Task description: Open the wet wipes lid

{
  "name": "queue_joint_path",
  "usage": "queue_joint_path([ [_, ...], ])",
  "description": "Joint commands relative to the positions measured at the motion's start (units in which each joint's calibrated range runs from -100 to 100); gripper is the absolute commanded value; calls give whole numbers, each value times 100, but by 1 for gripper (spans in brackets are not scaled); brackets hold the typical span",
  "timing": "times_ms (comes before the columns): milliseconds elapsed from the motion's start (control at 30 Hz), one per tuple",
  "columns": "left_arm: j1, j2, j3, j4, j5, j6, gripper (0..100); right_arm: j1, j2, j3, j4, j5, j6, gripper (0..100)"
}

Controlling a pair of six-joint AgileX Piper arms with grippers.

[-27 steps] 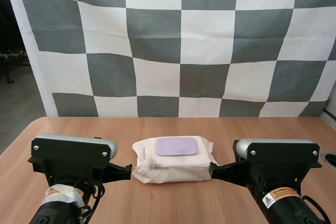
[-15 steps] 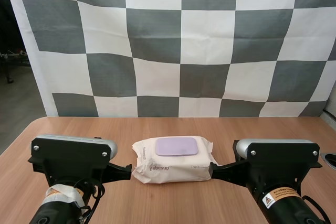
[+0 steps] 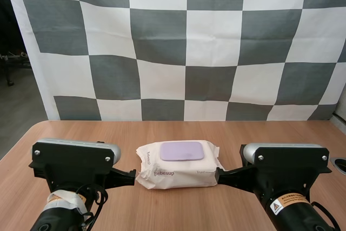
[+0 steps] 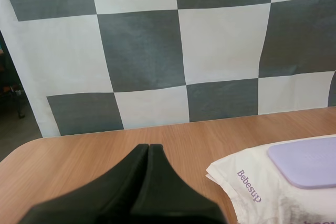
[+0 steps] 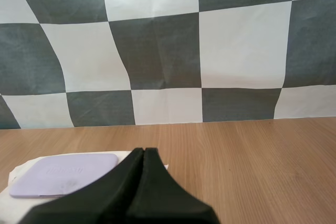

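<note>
A white pack of wet wipes (image 3: 180, 164) lies flat in the middle of the wooden table (image 3: 178, 209), its lilac lid (image 3: 182, 151) shut and flat on top. My left gripper (image 4: 148, 148) is shut on nothing, its fingers together as one dark wedge just left of the pack (image 4: 273, 182). My right gripper (image 5: 143, 151) is likewise shut and holds nothing, close beside the pack's right end, with the lilac lid (image 5: 63, 174) beside it. In the high view both arms rest low at either side of the pack.
A small round grey fitting (image 3: 340, 164) sits at the table's right edge. Bare wood stretches behind and in front of the pack.
</note>
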Motion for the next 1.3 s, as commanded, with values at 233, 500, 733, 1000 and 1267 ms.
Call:
queue_joint_path([
  [233, 1, 0, 0, -3, 10, 1, 0, 2, 0, 0, -2, 7, 0, 0],
  [500, 1, 0, 0, -3, 10, 1, 0, 2, 0, 0, -2, 7, 0, 0],
  [733, 1, 0, 0, -3, 10, 1, 0, 2, 0, 0, -2, 7, 0, 0],
  [1000, 1, 0, 0, -3, 10, 1, 0, 2, 0, 0, -2, 7, 0, 0],
  [1267, 1, 0, 0, 112, -1400, 74, 0, 2, 0, 0, -69, -1327, 0, 0],
])
